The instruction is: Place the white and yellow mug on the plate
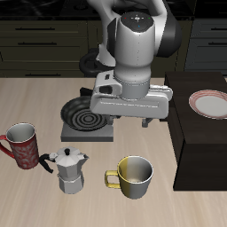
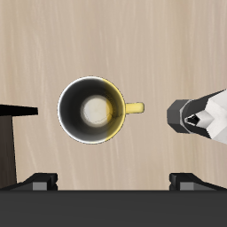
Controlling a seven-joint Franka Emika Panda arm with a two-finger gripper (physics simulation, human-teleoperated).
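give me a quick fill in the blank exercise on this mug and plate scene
1. The white and yellow mug stands on the ____, not on the plate.
2. The mug's loop handle is coloured ____.
3. In the wrist view the mug holds ____.
4. Nearest the red mug stands a metal ____.

Missing words: table; yellow; nothing; moka pot

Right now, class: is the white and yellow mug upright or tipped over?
Upright. The white and yellow mug stands on its base on the table, its round mouth facing straight up at the wrist camera, pale inside visible.
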